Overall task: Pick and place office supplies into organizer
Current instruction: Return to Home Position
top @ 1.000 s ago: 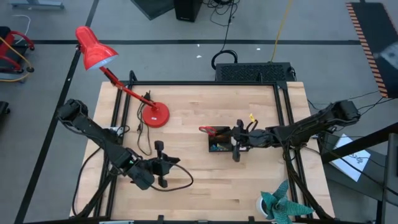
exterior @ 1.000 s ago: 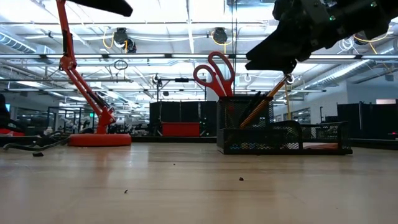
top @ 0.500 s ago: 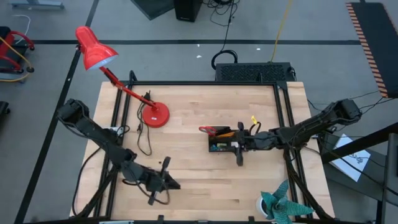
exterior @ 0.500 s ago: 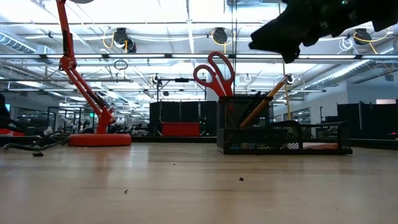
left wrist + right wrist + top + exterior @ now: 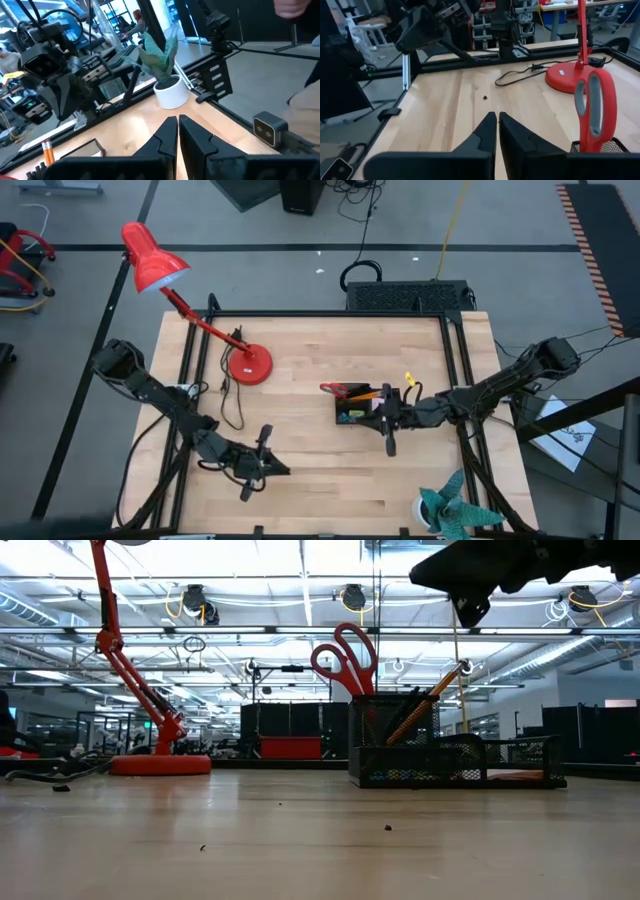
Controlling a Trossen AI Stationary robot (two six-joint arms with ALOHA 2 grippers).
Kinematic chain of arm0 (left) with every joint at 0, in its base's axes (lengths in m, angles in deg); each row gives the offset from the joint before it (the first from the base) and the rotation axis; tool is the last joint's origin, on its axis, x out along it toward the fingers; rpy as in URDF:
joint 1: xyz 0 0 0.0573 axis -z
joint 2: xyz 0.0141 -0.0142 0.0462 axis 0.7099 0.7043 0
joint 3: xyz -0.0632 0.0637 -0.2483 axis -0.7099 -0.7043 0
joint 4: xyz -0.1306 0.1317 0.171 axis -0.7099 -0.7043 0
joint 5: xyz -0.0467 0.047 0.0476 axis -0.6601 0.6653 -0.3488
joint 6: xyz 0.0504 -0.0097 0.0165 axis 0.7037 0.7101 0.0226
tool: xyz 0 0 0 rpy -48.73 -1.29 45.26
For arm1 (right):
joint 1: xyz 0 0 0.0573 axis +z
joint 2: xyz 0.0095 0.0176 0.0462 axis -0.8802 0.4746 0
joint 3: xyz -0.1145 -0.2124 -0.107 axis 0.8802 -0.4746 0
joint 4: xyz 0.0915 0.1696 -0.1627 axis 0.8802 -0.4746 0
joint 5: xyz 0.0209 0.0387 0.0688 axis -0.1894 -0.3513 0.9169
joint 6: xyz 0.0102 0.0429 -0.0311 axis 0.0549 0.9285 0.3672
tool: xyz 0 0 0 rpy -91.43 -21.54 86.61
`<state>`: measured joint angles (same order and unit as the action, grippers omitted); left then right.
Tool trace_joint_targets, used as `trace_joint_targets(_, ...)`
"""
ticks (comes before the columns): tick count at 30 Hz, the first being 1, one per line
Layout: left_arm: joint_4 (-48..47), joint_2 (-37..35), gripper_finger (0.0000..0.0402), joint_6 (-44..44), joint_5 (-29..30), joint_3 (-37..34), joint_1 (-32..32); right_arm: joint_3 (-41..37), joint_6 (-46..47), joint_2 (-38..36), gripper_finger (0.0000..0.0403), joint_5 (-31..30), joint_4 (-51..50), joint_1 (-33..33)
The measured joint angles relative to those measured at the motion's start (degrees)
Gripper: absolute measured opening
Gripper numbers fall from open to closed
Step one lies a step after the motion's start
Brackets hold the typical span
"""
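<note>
From above, the right arm (image 5: 445,402) covers the right end of the organizer (image 5: 338,416), and what lies in its low compartments is too small to tell. At table level the same arm is cut off by the top edge above the organizer. So is the head of the red lamp (image 5: 120,650), far to the organizer's left.

In the right wrist view the scissors (image 5: 593,107) show only their handles. Their blades are sunk in the organizer's mesh cup, and the picture's corner clips the cup itself.

In the left wrist view only a corner of the organizer and the stub of an orange pencil (image 5: 47,150) show. A person (image 5: 295,7) beyond is blurred and cut off.

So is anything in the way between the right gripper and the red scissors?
Nothing visible is. The right gripper, shut, hangs close by the organizer, where the red scissors already stand upright.
</note>
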<state>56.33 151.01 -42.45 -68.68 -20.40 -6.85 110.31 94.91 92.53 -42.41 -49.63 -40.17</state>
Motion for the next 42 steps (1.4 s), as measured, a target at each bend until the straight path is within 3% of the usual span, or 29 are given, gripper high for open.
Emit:
trace_joint_targets(10,-4.1,0.0,0.0026,-5.3,0.3,0.0,-0.5,0.0,-4.3,0.0,0.0004,0.1,1.8,1.1)
trace_joint_targets(19,-1.5,0.0,0.0026,17.9,3.5,4.0,-6.5,0.0,-15.2,-1.0,0.0,3.0,5.4,1.0)
trace_joint_targets(22,-5.8,-0.1,0.0024,19.9,-1.6,7.5,-11.6,0.0,-16.1,-3.6,0.0,5.0,6.1,-1.1)
trace_joint_targets(25,-14.6,-1.3,0.0007,20.1,-8.6,11.3,-17.4,0.0,-15.6,-6.5,0.0,12.8,5.0,-3.8)
trace_joint_targets(27,-15.1,-1.9,0.0006,20.1,-12.6,13.8,-21.3,0.0,-16.2,-8.3,0.0,15.2,3.7,-4.9)
trace_joint_targets(30,-15.9,-4.5,0.0009,20.1,-15.5,16.2,-25.5,0.0,-17.0,-11.5,0.0,15.1,1.5,-6.9)
trace_joint_targets(35,-18.8,-13.6,0.0005,23.0,-15.3,17.1,-28.6,0.0,-17.1,-18.3,0.0,15.1,-7.7,-8.4)
trace_joint_targets(39,-25.5,-24.9,0.0003,24.7,-16.4,16.2,-27.8,-0.2,-17.3,-25.3,0.0,15.0,-13.3,-8.3)
trace_joint_targets(42,-31.3,-33.9,0.0004,22.8,-15.2,14.2,-29.9,-2.9,-18.3,-30.4,0.0,14.9,-10.8,-8.8)
